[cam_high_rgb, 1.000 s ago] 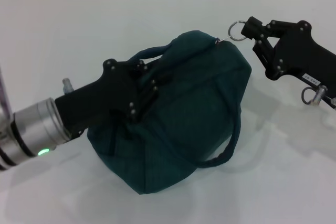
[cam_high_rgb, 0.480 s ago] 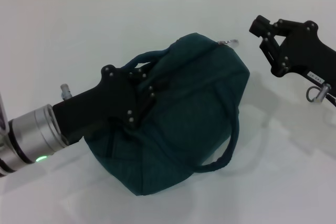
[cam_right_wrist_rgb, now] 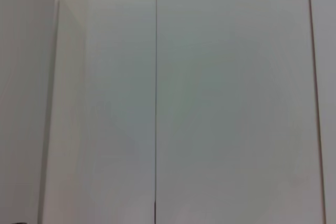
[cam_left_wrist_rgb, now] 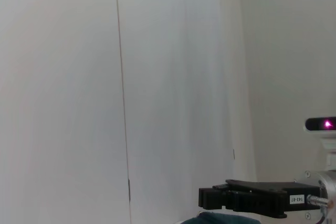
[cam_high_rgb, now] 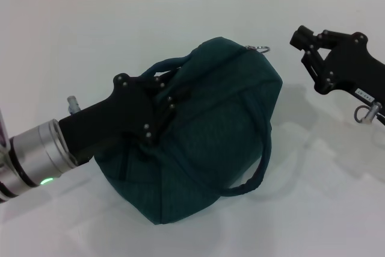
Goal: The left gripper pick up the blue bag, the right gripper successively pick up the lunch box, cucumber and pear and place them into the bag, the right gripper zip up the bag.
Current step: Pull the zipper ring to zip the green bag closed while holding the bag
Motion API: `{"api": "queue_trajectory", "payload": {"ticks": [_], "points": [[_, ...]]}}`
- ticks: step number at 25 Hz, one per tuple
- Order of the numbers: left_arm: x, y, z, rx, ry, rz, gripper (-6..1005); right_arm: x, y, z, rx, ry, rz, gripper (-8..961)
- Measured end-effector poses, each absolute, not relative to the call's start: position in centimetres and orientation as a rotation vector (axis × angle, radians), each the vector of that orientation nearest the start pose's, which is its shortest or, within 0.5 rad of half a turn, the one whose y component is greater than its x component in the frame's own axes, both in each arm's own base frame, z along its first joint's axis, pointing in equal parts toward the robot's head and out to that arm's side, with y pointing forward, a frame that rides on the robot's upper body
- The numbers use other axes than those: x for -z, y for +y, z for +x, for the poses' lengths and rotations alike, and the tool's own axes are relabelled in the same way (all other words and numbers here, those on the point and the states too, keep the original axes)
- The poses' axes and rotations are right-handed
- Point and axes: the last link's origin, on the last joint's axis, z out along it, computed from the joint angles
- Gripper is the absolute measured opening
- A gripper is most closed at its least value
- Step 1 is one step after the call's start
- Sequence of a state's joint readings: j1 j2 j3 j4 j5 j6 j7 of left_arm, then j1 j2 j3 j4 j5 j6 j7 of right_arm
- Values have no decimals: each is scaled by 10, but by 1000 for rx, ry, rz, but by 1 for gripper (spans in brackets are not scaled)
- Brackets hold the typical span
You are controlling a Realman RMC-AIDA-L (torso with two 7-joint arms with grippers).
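Right hand [cam_high_rgb: 299, 38] is closed and empty near the zipper ring [cam_high_rgb: 260, 49].

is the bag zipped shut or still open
Shut, as far as the head view shows: the bag has no gap along its top and the zipper pull ring lies at the far end.

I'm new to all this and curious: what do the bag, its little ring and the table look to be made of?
The bag looks like soft woven cloth, matte dark teal; it sags and creases where the left hand grips it. The ring on its zip looks like thin shiny metal, glinting silver. The table seems a smooth hard white surface, perhaps laminate; that cannot be settled. The right hand hangs apart from the ring.
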State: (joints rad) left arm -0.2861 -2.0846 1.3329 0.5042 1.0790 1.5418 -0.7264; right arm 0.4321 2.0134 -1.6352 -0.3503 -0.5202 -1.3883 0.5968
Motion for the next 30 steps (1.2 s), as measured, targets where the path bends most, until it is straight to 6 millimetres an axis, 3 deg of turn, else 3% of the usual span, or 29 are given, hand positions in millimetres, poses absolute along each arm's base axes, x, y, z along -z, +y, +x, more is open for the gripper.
{"api": "queue_trajectory", "payload": {"ticks": [5, 7, 14, 24, 30], "points": [[35, 270, -250, 1133, -128, -2423, 53, 18, 322, 249, -1090, 193, -2203, 37], [36, 270, -249, 1130, -113, -2423, 53, 18, 323, 251, -1071, 192, -2206, 88], [37, 269, -247, 1132, -94, -2425, 54, 32, 324, 257, -960, 195, -2287, 142], [36, 271, -241, 1158, -65, -2433, 52, 45, 334, 235, -954, 124, -2351, 226], [35, 272, -237, 1186, -48, -2436, 48, 49, 336, 225, -962, 84, -2372, 222]]}}
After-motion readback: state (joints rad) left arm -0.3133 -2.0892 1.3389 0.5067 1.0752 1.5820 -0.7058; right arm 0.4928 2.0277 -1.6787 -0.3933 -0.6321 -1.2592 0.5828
